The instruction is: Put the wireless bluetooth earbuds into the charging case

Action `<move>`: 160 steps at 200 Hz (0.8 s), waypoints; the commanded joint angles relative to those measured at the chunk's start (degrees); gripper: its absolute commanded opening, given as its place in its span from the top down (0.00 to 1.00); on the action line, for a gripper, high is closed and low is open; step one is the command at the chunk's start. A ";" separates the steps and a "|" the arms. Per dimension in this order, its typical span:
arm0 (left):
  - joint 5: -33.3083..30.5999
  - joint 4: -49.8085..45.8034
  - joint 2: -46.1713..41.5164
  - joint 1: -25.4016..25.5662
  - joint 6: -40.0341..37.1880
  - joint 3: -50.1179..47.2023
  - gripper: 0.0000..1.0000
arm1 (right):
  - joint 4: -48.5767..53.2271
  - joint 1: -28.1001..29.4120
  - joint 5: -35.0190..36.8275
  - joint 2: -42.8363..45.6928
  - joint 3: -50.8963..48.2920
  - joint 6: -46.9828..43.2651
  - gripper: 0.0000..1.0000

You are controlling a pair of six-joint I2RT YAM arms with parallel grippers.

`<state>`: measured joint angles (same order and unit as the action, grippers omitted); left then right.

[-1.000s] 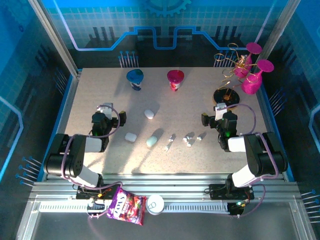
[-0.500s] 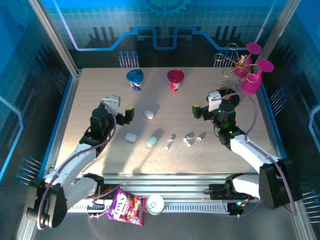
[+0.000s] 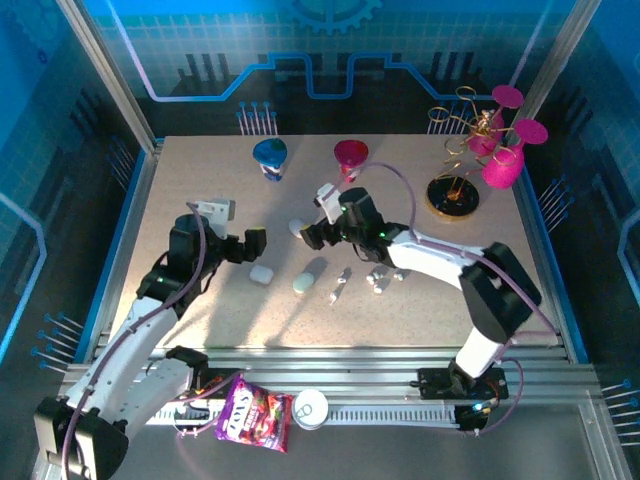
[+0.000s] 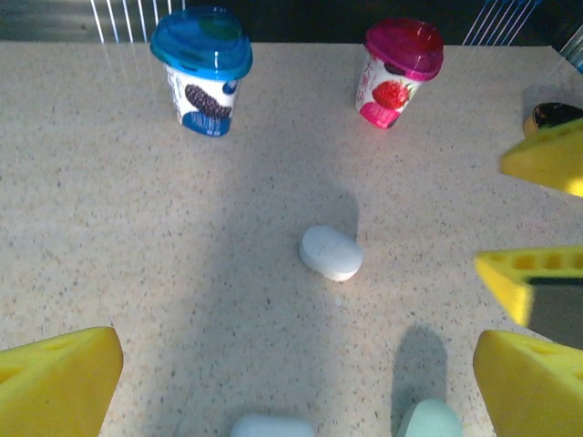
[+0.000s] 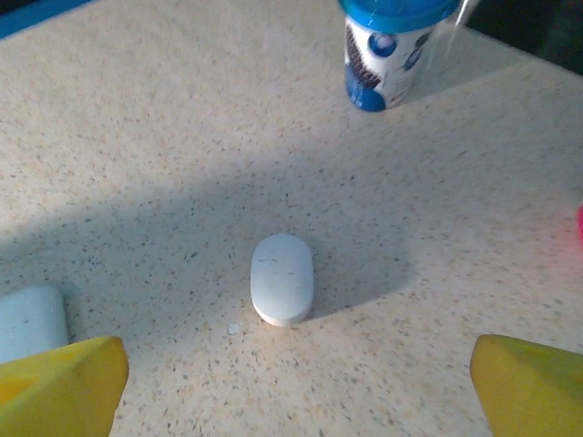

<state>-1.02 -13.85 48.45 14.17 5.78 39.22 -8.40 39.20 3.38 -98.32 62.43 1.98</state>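
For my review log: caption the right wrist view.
Open right pincer hovers over a closed white case on the speckled table, blue-lidded cup behind.

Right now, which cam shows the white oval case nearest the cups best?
Right wrist: the white oval case lies central and large, with its whole outline clear. The left wrist view shows it whole too, but smaller and in shadow. In the top external view it is a small pale blob.
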 commanded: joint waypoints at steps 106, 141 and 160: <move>-0.26 -5.12 -5.20 0.24 4.16 -4.51 0.01 | 34.68 4.33 5.23 -30.49 39.20 6.22 0.21; -0.17 -5.84 -5.29 0.24 3.98 -4.42 0.01 | 42.90 4.57 6.41 -34.64 47.09 7.62 0.28; 0.01 -5.87 -5.38 0.24 4.15 -4.64 0.01 | 44.88 4.44 6.08 -37.22 49.53 7.85 0.31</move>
<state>-1.21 -18.24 43.83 14.17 9.13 35.44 28.99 43.44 8.82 -132.73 108.09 8.25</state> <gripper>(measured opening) 0.994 0.703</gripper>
